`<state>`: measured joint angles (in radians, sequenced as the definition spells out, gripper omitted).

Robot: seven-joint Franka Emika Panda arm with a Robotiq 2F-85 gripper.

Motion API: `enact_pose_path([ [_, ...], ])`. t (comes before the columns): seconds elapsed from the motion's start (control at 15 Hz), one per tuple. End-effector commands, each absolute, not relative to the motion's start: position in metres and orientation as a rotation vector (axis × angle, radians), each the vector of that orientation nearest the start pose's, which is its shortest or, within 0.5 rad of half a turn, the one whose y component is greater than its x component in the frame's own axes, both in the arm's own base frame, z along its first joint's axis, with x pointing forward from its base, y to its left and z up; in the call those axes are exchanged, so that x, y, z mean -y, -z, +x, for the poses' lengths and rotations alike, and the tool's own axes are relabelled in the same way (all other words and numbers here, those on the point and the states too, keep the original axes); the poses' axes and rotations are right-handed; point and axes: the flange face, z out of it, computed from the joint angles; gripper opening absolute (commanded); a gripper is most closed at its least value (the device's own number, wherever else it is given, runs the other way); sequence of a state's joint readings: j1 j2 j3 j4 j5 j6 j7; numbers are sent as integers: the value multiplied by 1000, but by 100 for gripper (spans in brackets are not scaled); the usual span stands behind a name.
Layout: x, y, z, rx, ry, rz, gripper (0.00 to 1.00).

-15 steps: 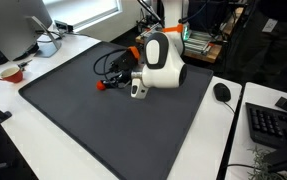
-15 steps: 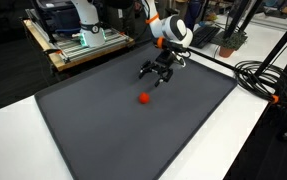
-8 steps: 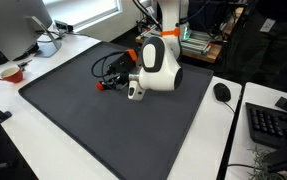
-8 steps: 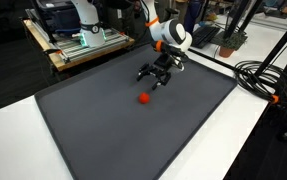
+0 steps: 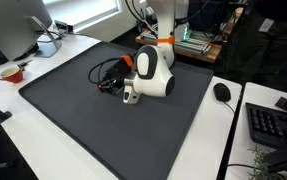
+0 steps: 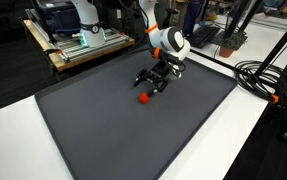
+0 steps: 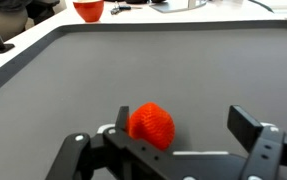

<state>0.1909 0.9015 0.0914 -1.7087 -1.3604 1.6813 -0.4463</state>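
Hovering low over the dark mat (image 6: 103,130), the gripper (image 6: 149,84) stands wide open. One finger (image 7: 75,146) and the other (image 7: 255,130) are set well apart, holding nothing. The red ball (image 7: 151,125) lies on the mat between them, closer to one finger than the other; whether it touches that finger cannot be told. In an exterior view the ball (image 6: 142,97) sits just below the claw, on the side away from the arm's base. A red cup (image 5: 11,73) rests on the white tabletop (image 5: 43,150) beyond the mat, near a corner. The mouse (image 5: 222,92) and keyboard (image 5: 273,125) lie along the opposite edge; the key lettering is too small to read.
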Motion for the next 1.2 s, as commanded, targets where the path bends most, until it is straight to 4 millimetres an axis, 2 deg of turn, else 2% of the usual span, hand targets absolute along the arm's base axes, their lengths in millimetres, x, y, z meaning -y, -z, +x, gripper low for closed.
enact_pose_path([
  [0.0, -72, -67, 610, -1440, 957, 1301, 100],
  [0.33, -70, -57, 611, -1504, 1006, 1213, 93],
  [0.6, -72, -55, 612, -1563, 1005, 1116, 100],
  [1.0, -74, -49, 595, -1589, 998, 1097, 100],
  [1.13, -74, -50, 595, -1586, 991, 1123, 100],
])
